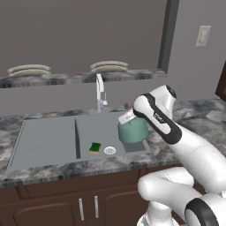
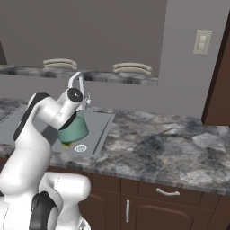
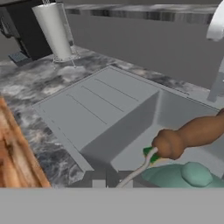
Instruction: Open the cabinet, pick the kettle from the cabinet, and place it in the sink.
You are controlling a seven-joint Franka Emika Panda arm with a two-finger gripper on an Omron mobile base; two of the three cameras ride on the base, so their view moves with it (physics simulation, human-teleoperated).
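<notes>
- The arm rises from the base and bends forward over the tabletop, which puts its wrist above the right end of the sink.
- The hand sits at the bottom of the hand view, its fingers drawn together on the thin wire handle of the kettle. The grip is a narrow pinch, and a wire that thin leaves the fingers almost nothing to spread around.
- The kettle hangs below the wrist, over the basin. In the left base view its teal body is held up above the basin, covering part of the sink's right rim.
- Held by the arched wire, the kettle seems to hang level, lid knob up, which would suit setting it down flat.
- Just beside it on the basin floor lie a green and yellow sponge and the round drain; the kettle is near them, not on them.
- The task looks close to finished: the kettle still has to be lowered until it rests, then released.
- Farther off, the drainboard fills the left part of the sink and the faucet stands behind the basin.
- Beyond, the backs of two chairs show behind a ledge.
</notes>
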